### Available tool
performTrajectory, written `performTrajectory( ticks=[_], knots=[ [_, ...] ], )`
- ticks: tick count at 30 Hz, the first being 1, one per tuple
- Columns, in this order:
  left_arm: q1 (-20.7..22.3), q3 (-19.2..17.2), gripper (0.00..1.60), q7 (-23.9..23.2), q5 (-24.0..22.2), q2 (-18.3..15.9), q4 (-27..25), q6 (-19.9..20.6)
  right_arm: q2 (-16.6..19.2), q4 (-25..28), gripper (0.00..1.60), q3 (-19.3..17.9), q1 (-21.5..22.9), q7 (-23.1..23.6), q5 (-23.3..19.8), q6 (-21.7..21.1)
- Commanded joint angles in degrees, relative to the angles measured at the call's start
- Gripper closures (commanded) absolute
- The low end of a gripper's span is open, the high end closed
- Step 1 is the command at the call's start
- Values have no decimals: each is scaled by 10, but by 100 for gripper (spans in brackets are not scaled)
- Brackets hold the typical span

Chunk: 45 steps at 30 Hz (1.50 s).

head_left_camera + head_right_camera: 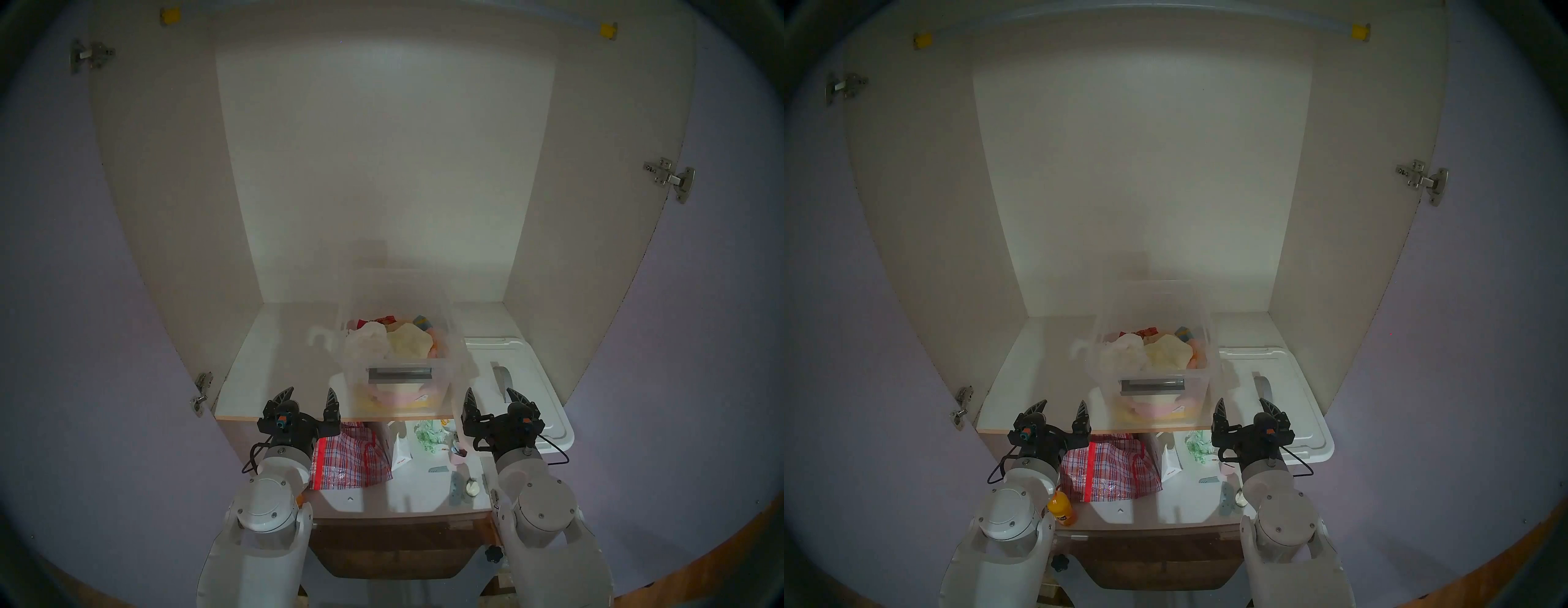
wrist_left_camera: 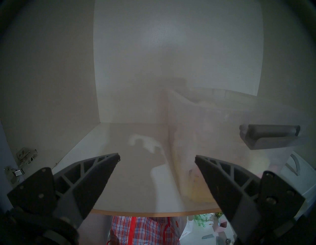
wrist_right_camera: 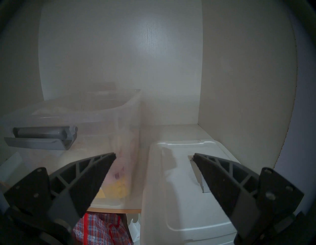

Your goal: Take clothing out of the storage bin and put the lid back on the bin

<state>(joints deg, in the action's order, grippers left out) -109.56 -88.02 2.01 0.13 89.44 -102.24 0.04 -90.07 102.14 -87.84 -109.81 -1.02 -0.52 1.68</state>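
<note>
1. Where the lower shelf (image 1: 407, 488) juts out nearest the robot, a red-checked bag (image 1: 350, 456) lies beside a white packet (image 1: 401, 454) whose red print is too small to read, with an orange bottle (image 1: 1062, 511) at the left edge.
2. Above it, the upper shelf (image 1: 275, 373) of the white cabinet (image 1: 382, 148) carries the clear storage bin (image 1: 396, 373), uncovered; the lid (image 1: 530, 382) lies flat to its right, overhanging the front edge.
3. Inside, the clothing (image 1: 365, 344) sits crumpled beside a pale yellow cloth (image 1: 409, 342).
4. The left gripper (image 1: 309, 401) and right gripper (image 1: 494, 401) hang before the shelf, jaws spread wide, both empty, touching nothing.
</note>
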Motion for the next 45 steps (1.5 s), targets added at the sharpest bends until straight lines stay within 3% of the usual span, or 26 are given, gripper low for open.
performTrajectory(
  ticks=[1,6,13,19,24,27,35,45],
  knots=[
    [5,2,0,-1,19,-15,-38,11,0,13,0,0,4,0,0,1],
    [11,2,0,-6,38,-35,-67,29,0,12,0,0,5,0,0,2],
    [24,-10,0,-44,23,-78,-111,73,0,12,0,0,5,0,0,2],
    [83,-5,0,-86,15,-129,-133,164,0,11,0,0,5,0,0,2],
    [156,-12,0,-157,-23,-172,-110,246,0,11,0,0,5,0,0,2],
    [188,-21,0,-197,-39,-184,-93,269,0,11,0,0,5,0,0,2],
    [270,3,0,-262,-33,-198,-63,294,0,10,0,0,5,0,0,3],
    [386,36,0,-369,-40,-213,76,318,0,8,0,0,6,0,0,3]
  ],
)
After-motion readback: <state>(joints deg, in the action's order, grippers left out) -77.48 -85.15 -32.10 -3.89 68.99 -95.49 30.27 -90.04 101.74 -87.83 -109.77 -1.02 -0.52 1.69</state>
